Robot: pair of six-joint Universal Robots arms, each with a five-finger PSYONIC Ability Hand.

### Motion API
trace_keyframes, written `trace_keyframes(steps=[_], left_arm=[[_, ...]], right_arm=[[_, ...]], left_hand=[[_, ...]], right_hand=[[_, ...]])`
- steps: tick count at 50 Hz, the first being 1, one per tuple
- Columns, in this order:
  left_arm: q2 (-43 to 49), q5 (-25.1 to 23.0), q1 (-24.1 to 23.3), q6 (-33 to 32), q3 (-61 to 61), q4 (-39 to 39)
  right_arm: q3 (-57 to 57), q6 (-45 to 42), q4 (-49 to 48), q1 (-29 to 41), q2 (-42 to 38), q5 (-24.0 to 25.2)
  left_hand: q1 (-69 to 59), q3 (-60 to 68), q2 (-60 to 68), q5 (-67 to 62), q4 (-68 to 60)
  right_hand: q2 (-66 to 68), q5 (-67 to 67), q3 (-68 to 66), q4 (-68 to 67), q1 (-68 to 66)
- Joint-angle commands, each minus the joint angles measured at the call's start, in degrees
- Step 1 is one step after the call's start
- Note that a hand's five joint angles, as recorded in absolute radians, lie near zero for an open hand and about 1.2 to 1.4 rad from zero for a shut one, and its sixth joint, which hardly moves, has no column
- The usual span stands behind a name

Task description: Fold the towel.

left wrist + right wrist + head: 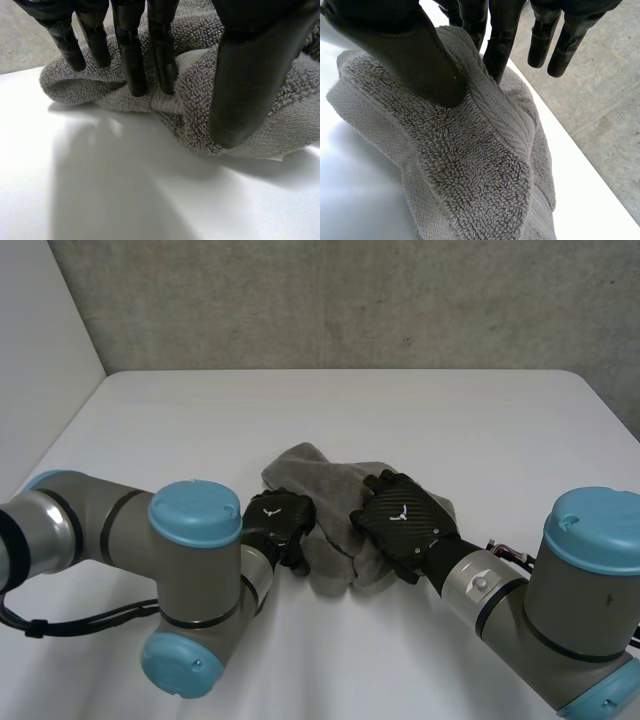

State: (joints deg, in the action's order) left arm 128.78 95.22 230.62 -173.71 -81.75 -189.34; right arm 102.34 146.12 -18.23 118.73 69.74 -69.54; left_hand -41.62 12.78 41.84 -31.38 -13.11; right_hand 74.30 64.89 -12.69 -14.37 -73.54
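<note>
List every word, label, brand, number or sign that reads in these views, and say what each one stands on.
No words, numbers or brand names can be read.
Back of the left hand: a small white three-pointed emblem, no letters.
Back of the right hand: the same white emblem, no letters.
The towel: no tag or print on the parts that show.

Likely a robotics lab, plain white table (330,410), rough grey concrete wall (350,300) behind it

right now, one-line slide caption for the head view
Left hand and right hand each pinch a crumpled grey towel on the white table.
</note>
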Motion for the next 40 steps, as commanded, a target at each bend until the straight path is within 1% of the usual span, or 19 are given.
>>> trace_keyframes(steps=[1,2,4,5,6,7,15,21,23,24,26,28,29,30,31,33,34,36,40], left_arm=[[2.0,-0.3,-1.0,3.2,1.6,0.0],[2.0,-0.3,-1.0,3.2,1.6,0.0],[2.0,-0.6,-1.1,4.7,1.6,-0.1],[2.0,-0.6,-1.1,4.7,1.6,-0.1],[2.0,-0.7,-1.1,5.1,1.6,-0.1],[2.0,-0.9,-1.1,5.6,1.6,-0.1],[1.2,-1.0,-0.7,5.9,1.2,-0.1],[-2.2,-1.1,0.4,5.9,0.2,0.0],[-6.6,-1.1,3.3,5.9,-1.4,-0.1],[-6.6,-1.1,3.3,5.9,-1.4,-0.1],[-11.9,-1.2,7.1,5.7,-2.7,-0.1],[-14.7,-1.6,8.6,5.5,-3.1,-0.1],[-14.7,-1.6,8.6,5.5,-3.1,-0.1],[-17.2,-2.3,10.1,5.4,-3.2,-0.1],[-19.3,-3.0,11.7,5.4,-3.3,0.1],[-21.1,-3.9,13.4,5.4,-3.4,0.4],[-22.5,-4.5,15.4,5.3,-3.9,0.6],[-23.7,-5.0,17.1,5.0,-4.6,0.6],[-24.7,-6.5,20.2,4.9,-5.8,0.6]], right_arm=[[0.0,1.1,0.1,-0.1,0.0,-1.0],[0.0,1.1,0.1,-0.1,0.0,-1.0],[0.0,2.8,0.1,-0.1,0.0,-1.0],[0.0,2.8,0.1,-0.1,0.0,-1.0],[0.0,3.4,0.1,-0.1,0.0,-1.0],[0.0,3.4,0.1,-0.1,0.0,-1.0],[-0.2,3.9,0.2,-0.2,0.3,-1.0],[-1.3,5.8,1.4,-0.3,4.4,-0.6],[-2.5,7.4,2.4,-0.5,5.7,-0.3],[-4.2,9.8,3.6,-1.9,7.0,-0.2],[-6.2,12.7,4.8,-4.4,8.5,0.0],[-10.0,18.8,6.9,-9.8,11.2,2.3],[-10.0,18.9,6.9,-9.8,11.2,2.3],[-11.7,21.5,7.5,-12.5,11.9,4.3],[-11.7,21.5,7.5,-12.6,11.9,4.3],[-14.3,25.3,7.8,-18.8,12.0,9.2],[-14.3,25.4,7.8,-18.8,12.0,9.2],[-15.2,26.7,7.6,-24.0,10.5,13.5],[-15.6,26.2,7.3,-24.8,7.3,15.9]], left_hand=[[-7.6,-2.8,7.4,-7.9,3.1],[-7.6,-2.8,7.4,-7.9,3.1],[-19.7,-2.8,19.4,-19.9,3.1],[-19.7,-2.8,19.5,-20.0,3.1],[-26.4,-2.8,26.2,-26.6,3.1],[-38.3,-2.8,38.0,-38.5,3.1],[-38.4,-2.8,38.2,-38.6,3.1],[-38.4,-2.8,38.2,-38.6,3.1],[-38.4,-2.8,38.2,-38.6,3.1],[-38.4,-2.8,38.2,-38.6,3.1],[-38.4,-2.8,38.2,-38.6,3.1],[-38.4,-2.8,38.2,-38.6,3.1],[-38.4,-2.8,38.2,-38.6,3.1],[-38.4,-2.8,38.2,-38.6,3.1],[-38.4,-2.8,38.2,-38.6,3.1],[-38.4,-2.8,38.2,-38.6,3.1],[-38.4,-2.8,38.2,-38.6,3.1],[-38.4,-2.8,38.2,-38.6,3.1],[-38.4,-2.8,38.2,-38.6,3.1]], right_hand=[[5.7,5.1,2.7,4.4,-6.5],[5.7,5.1,2.7,4.4,-6.5],[5.7,5.1,2.7,4.4,-6.5],[5.7,5.1,2.7,4.4,-6.5],[5.7,5.1,2.7,4.4,-6.5],[5.7,5.1,2.7,4.4,-6.5],[5.7,5.1,2.7,4.4,-6.5],[5.7,5.1,2.7,4.4,-6.5],[5.7,5.1,2.7,4.4,-6.5],[5.7,5.1,2.7,4.4,-6.5],[5.7,5.1,2.7,4.4,-6.5],[5.7,5.1,2.7,4.4,-6.5],[5.7,5.1,2.7,4.4,-6.5],[5.7,5.1,2.7,4.4,-6.5],[5.7,5.1,2.7,4.4,-6.5],[5.7,5.1,2.7,4.4,-6.5],[5.7,5.1,2.7,4.4,-6.5],[5.7,5.1,2.7,4.4,-6.5],[5.7,5.1,2.7,4.4,-6.5]])
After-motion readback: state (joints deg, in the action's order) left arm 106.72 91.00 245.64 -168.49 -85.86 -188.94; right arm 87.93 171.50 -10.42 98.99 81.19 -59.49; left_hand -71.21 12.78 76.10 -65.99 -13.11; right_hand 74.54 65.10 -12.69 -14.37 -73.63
